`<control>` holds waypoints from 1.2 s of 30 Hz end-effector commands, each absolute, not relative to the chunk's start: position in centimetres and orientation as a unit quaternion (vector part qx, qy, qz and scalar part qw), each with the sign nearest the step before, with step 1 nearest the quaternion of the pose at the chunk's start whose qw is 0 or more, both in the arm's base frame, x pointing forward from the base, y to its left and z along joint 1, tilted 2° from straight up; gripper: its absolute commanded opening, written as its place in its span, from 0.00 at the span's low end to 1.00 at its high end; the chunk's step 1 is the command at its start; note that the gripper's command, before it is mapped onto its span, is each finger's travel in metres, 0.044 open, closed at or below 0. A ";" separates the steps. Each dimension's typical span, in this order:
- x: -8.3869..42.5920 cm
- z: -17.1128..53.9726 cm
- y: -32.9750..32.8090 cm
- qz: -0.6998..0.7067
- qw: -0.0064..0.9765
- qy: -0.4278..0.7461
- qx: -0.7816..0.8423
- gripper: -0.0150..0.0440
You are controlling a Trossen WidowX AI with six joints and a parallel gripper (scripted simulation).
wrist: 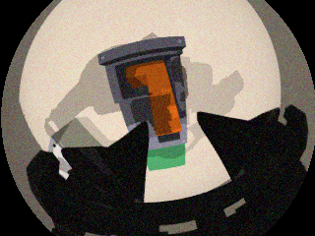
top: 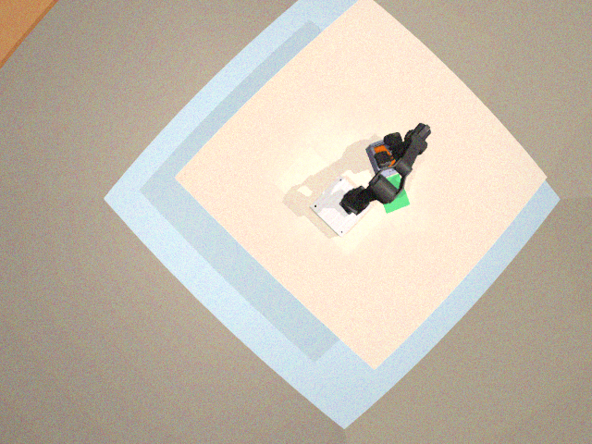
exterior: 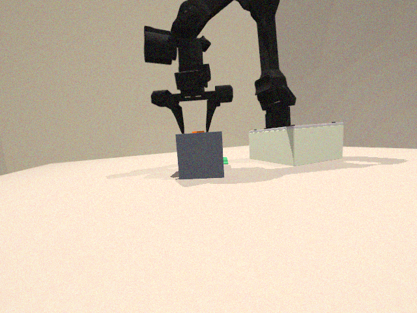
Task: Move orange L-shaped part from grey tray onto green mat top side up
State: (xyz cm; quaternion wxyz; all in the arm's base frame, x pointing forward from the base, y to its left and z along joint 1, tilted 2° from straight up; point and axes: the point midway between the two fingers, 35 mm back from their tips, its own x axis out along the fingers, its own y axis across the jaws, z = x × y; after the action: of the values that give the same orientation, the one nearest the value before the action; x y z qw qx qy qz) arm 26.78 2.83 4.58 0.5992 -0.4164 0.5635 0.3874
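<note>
The orange L-shaped part (top: 381, 150) (exterior: 199, 132) (wrist: 157, 79) is in the pocket of the grey tray (top: 371, 160) (exterior: 200, 156) (wrist: 143, 47). Its L-shaped end points away from the gripper in the wrist view, and a dark gap shows past its straight end. In the exterior view a sliver of it stands above the tray's top edge. My gripper (exterior: 195, 132) (wrist: 172, 120) is open and empty, pointing down, its fingertips close to rim height on either side of that sliver. The green mat (top: 397, 205) (exterior: 225, 160) (wrist: 167, 162) is bare beside the tray.
The arm's base stands on a white box (top: 329, 219) (exterior: 316, 143), close to the mat and tray. The upper arm reaches over part of the mat in the top view. The tray's top stands well above the table (top: 287, 239) (exterior: 202, 235).
</note>
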 end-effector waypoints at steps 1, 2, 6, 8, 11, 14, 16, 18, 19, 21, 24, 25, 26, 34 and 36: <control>26.4 3.6 2.8 0.391 0.594 0.567 -0.416 0.73; 26.4 3.4 2.8 0.391 0.594 0.567 -0.416 0.73; 26.4 2.8 2.8 0.391 0.594 0.567 -0.416 0.73; 26.4 2.5 2.8 0.391 0.594 0.567 -0.416 0.73; 26.4 2.0 2.8 0.391 0.594 0.567 -0.416 0.73; 26.4 1.9 2.8 0.391 0.594 0.567 -0.416 0.73; 26.4 1.9 2.8 0.391 0.594 0.567 -0.416 0.73; 26.7 2.3 2.8 0.388 0.598 0.565 -0.416 0.64; 26.7 2.3 2.8 0.388 0.598 0.565 -0.416 0.60; 26.7 2.3 2.8 0.388 0.598 0.565 -0.416 0.54; 26.7 2.3 2.8 0.388 0.598 0.565 -0.416 0.51; 26.7 2.3 2.8 0.388 0.598 0.565 -0.416 0.49; 26.7 2.3 2.8 0.388 0.598 0.565 -0.416 0.48; 26.7 2.3 2.8 0.388 0.598 0.565 -0.416 0.29; 26.7 2.3 2.8 0.388 0.598 0.565 -0.416 0.25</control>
State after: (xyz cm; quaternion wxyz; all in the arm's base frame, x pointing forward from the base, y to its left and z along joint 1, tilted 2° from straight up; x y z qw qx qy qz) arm 26.67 2.79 2.27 0.5973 -0.4154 0.5654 0.3885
